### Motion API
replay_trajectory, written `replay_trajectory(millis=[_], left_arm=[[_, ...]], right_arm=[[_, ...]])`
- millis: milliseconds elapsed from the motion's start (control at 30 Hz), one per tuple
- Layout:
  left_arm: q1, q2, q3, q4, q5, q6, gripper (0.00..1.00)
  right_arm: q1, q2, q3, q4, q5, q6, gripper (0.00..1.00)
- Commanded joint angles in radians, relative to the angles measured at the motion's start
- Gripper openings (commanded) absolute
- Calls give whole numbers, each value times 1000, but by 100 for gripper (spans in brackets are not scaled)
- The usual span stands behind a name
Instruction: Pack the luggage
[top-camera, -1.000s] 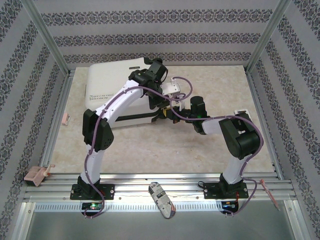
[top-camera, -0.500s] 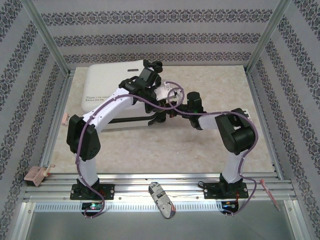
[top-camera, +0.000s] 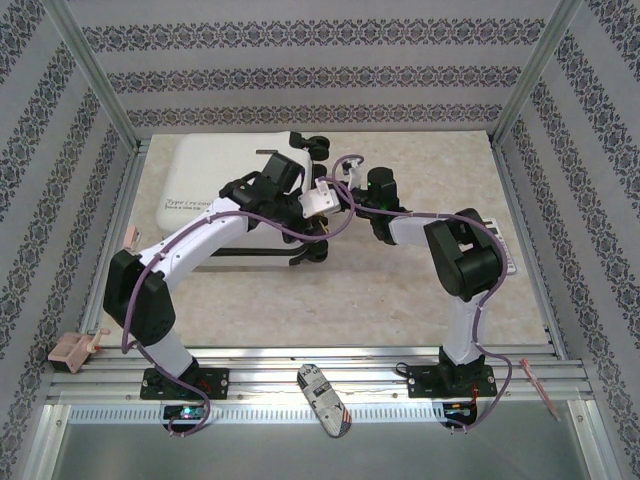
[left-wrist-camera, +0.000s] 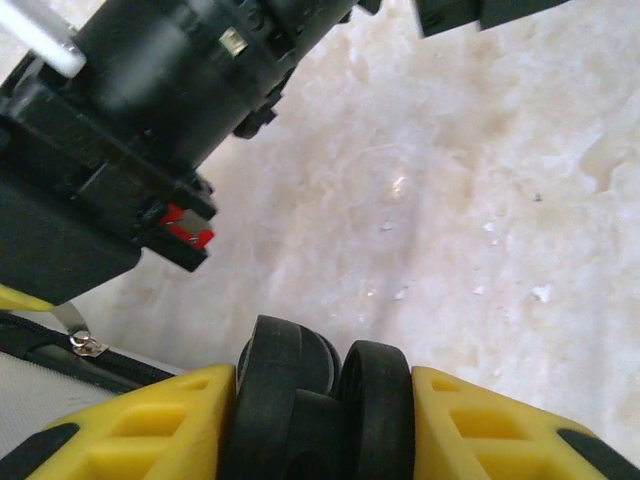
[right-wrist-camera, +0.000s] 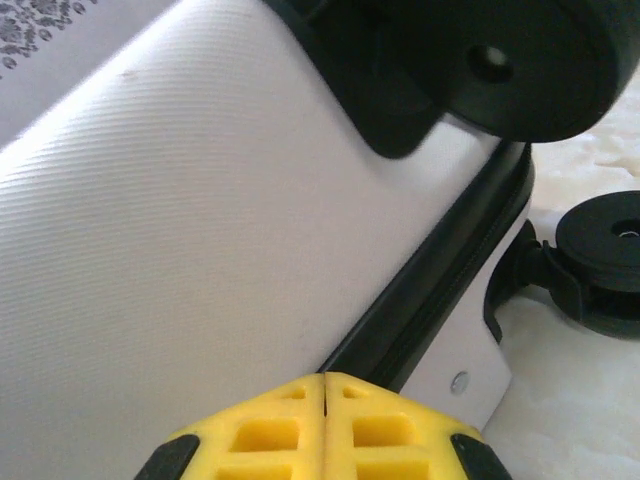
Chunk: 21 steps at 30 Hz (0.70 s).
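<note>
White luggage now further left (left claw on wheel)

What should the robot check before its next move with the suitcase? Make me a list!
1. Left gripper squeezes a suitcase wheel: ok.
2. Right gripper shut, tips at the zipper band: ok.
3. Anything pinched in the right gripper: cannot tell.
4. Suitcase closed: ok. Zipped all round: cannot tell.
5. Room between left arm and right arm: not ok, their wrists crowd together by the wheels.
</note>
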Motion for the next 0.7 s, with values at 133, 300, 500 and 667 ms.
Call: replay_trajectory(millis=[133, 300, 500, 667], left_arm=[[-65, -183, -176, 50, 144, -251, 57], [-63, -299, -270, 204, -5, -366, 81], [-60, -484, -374, 324, -433, -550, 93], [-31, -585, -379, 214, -760, -714, 94]], right_arm=[[-56, 48, 61, 82, 125, 39, 0], [-65, -4, -9, 87, 126, 17, 0], [-81, -91, -99, 79, 89, -16, 0], [-113, -131, -65, 41, 33, 9, 23]])
